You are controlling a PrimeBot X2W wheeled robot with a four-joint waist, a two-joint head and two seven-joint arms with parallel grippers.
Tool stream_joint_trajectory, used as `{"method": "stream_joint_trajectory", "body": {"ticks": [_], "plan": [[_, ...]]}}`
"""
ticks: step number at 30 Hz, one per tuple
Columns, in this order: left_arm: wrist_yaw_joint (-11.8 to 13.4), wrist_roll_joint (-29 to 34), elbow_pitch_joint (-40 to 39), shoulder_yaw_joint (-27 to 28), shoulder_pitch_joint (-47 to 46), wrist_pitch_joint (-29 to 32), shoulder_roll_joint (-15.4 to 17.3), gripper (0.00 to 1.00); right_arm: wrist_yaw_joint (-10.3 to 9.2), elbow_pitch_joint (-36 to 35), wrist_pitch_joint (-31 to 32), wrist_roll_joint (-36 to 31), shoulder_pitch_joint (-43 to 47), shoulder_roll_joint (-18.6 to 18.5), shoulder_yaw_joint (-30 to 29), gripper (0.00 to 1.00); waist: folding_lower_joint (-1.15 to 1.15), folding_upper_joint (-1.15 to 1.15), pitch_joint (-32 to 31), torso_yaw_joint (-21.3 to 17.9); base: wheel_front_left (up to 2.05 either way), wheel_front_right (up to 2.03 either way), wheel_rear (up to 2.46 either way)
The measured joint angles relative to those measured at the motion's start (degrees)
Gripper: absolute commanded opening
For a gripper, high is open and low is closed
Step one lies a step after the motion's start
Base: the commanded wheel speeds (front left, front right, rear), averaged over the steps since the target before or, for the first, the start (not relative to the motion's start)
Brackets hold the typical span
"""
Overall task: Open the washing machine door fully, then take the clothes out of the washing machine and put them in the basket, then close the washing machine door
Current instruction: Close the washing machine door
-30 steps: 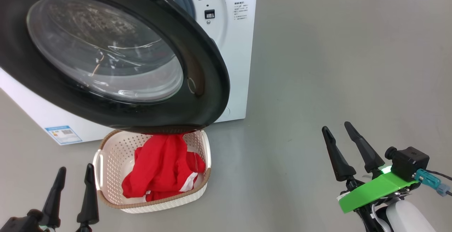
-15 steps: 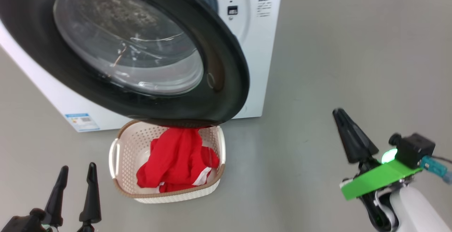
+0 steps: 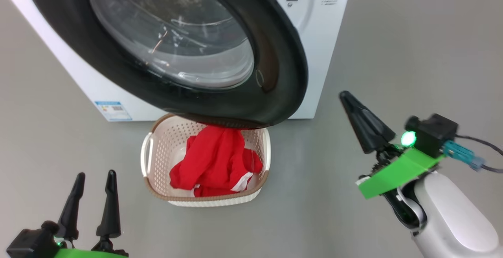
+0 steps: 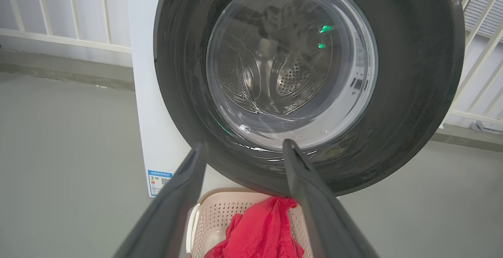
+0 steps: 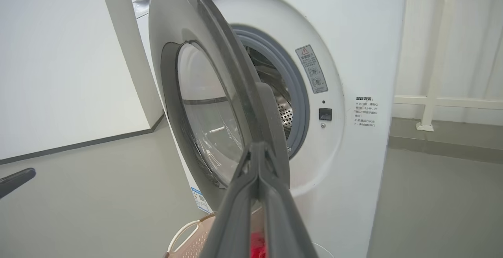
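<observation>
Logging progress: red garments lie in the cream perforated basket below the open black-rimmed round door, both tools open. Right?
Only the left tool is open; the right tool is shut, per the right wrist view. The red garments, cream perforated basket and open black-rimmed door are as stated.

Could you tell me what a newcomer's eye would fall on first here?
The big round door with its glossy black rim and clear glass bowl hangs open across the top of the head view, off the white boxy washing machine. Below it, bright red clothes lie in the cream perforated plastic basket.
</observation>
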Motion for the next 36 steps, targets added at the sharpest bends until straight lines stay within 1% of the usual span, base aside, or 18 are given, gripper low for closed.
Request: {"method": "stream_joint_trajectory", "body": {"ticks": [11, 16, 27, 36], "plan": [[0.0, -0.1, -0.2, -1.6, -2.1, -0.2, 0.0, 1.0, 0.0, 6.5, 0.0, 1.8, -10.7, -2.8, 12.3, 0.0, 0.0, 0.0, 3.2, 2.4, 0.0, 0.0, 0.0], [0.0, -0.1, -0.2, -1.9, -2.5, -0.2, 0.1, 1.0, 0.0, 9.6, 0.0, 2.9, -14.2, -3.6, 15.6, 0.0, 0.0, 0.0, 4.1, 3.5, 0.0, 0.0, 0.0], [0.0, -0.6, -0.2, -2.3, -3.8, -0.2, 0.5, 1.0, 0.0, 14.1, 0.0, 4.7, -19.5, -5.9, 16.3, 0.0, 0.0, 0.0, 6.4, 5.4, 0.0, 0.0, 0.0], [0.0, -0.6, -0.8, -2.5, -5.6, -0.2, 0.6, 1.0, 0.02, 16.5, 0.0, 5.5, -23.8, -6.7, 15.8, 0.0, 0.0, 0.0, 9.3, 6.2, 0.0, 0.0, 0.0]]}}
